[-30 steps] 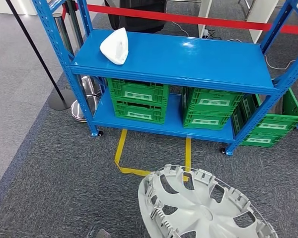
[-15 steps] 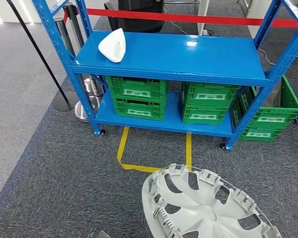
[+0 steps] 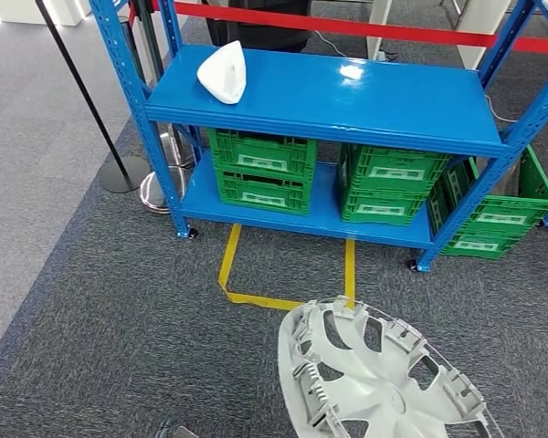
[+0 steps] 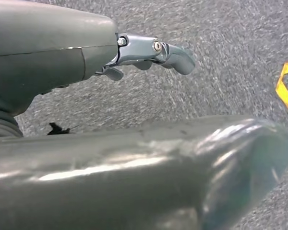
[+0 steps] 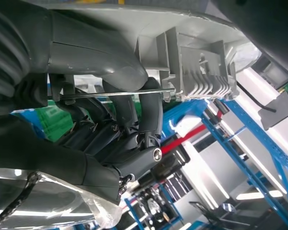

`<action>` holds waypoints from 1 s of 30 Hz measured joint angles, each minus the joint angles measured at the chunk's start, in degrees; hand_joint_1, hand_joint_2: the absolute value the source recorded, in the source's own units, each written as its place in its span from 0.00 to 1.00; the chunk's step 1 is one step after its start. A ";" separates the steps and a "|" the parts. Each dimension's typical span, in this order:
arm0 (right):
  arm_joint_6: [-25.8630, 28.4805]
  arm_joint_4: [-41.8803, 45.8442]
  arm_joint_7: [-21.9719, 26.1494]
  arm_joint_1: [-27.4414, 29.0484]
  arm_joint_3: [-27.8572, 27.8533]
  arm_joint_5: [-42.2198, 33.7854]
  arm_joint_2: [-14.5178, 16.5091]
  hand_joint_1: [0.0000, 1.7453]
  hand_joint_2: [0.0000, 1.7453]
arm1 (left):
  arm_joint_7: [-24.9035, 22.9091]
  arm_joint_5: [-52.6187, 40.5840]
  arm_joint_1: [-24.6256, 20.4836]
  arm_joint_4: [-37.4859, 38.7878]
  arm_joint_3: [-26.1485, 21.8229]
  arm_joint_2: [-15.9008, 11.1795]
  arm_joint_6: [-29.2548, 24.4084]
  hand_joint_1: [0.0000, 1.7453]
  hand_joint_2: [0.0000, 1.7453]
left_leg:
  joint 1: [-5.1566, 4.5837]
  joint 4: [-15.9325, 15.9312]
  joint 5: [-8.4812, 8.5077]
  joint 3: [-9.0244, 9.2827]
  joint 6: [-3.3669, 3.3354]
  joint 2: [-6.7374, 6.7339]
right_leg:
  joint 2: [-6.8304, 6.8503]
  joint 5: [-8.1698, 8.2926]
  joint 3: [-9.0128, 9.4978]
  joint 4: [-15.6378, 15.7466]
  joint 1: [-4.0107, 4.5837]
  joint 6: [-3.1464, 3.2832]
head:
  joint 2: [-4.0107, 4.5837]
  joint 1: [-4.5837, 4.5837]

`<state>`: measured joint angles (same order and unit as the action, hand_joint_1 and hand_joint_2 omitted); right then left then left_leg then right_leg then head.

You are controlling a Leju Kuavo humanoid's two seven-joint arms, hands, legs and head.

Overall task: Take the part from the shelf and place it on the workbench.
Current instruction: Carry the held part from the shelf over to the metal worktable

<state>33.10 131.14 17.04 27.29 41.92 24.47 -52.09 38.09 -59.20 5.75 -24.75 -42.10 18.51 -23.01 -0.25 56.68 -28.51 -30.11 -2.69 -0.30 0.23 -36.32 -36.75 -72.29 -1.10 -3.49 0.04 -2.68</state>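
Head view: the wheel cover (image 3: pixel 374 379) is already off the blue shelf (image 3: pixel 368 96), gripped at its rim by the right robot hand (image 5: pixel 135 134). The left robot hand (image 4: pixel 150 50) is spread, holding nothing. Placing on the desk is left.

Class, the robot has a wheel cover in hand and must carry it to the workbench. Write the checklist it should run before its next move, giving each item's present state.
1. Right hand grips the wheel cover: ok; its fingers wrap the rim's wire ring.
2. Cover is off the blue shelf: ok; it hangs over the carpet in front of it.
3. Left hand is free: ok; its fingers are apart, holding nothing.
4. Workbench located: cannot tell; it is not seen from here.
5. Obstacles when turning: not ok; a stanchion base and a green crate stand on the floor nearby.
6. White part lies on the top shelf: ok, apart from the cover.
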 joint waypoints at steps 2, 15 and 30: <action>1.30 0.02 -1.48 -1.28 2.26 -0.07 -1.25 1.00 1.00 | -0.06 -0.15 0.11 -0.42 -0.50 0.10 1.44 0.00 0.00 | -0.04 0.22 0.12 -0.11 0.15 -0.02 | 0.00 3.64 4.14 7.25 -0.05 0.09 | 0.00 0.01; 4.43 -4.75 -13.05 -12.55 21.07 -2.28 -1.86 1.00 1.00 | -2.94 1.22 2.44 -4.65 -2.03 0.51 9.89 0.00 0.00 | -0.33 0.70 0.80 -0.84 0.37 0.10 | -0.08 5.78 7.99 16.01 0.46 0.95 | 0.02 -0.04; 4.58 -7.39 -14.84 -16.62 25.64 -4.73 0.07 1.00 1.00 | -3.62 2.36 3.02 -6.23 -0.84 0.76 10.38 0.00 0.00 | 0.24 -2.45 2.50 0.12 -0.19 -0.42 | -0.18 2.61 6.18 12.14 0.11 -0.24 | 0.02 0.16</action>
<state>37.68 123.75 2.20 10.67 67.56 19.74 -52.02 34.47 -56.84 8.77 -30.99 -42.94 19.28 -12.63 -0.01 54.23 -26.01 -29.98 -2.88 -0.72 0.05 -33.72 -30.57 -60.16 -0.99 -3.73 0.07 -2.52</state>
